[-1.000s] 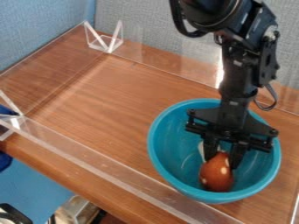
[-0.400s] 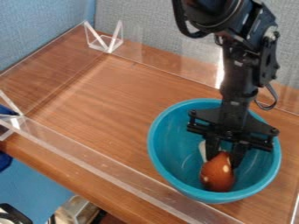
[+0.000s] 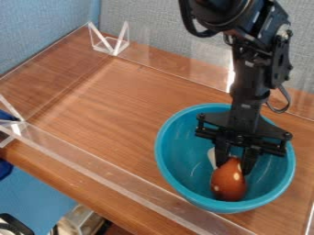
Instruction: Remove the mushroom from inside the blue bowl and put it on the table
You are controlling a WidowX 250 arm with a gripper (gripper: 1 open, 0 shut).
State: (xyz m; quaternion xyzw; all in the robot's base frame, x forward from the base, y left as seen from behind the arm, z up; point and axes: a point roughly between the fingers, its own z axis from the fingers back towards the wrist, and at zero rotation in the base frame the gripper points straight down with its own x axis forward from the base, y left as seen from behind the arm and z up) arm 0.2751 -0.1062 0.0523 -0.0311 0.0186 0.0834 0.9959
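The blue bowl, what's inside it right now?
Inside the blue bowl sits the mushroom, orange-brown cap showing, with the pincer reaching down and shut on it. The stem is mostly hidden, and the bowl floor beneath the mushroom is hidden.

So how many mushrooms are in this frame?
1. The mushroom sits inside the blue bowl at lower right, with the gripper shut on its top. None shows on the table; the arm may hide part of the bowl.
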